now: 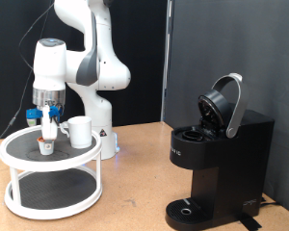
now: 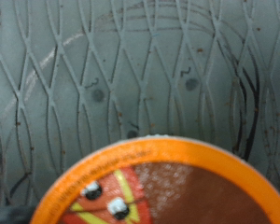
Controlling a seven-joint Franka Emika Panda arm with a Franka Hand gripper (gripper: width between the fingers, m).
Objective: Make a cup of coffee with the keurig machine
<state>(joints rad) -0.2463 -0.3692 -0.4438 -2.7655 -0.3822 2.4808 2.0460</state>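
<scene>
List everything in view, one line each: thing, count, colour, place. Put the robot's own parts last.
keurig machine: one, black, lid raised, at the exterior view's right on the wooden table.
cup: one, white, on the top tier of the round stand, just right of the gripper in the exterior view.
coffee pod: one, orange rim with brown top, on the stand's dark mat directly below the gripper.
two-tier stand: one, white with dark mat, at the exterior view's left.
table: one, wooden, brown.
robot arm: one, white, behind the stand.
gripper: one, white fingers with blue mounts, lowered over the pod.
</scene>
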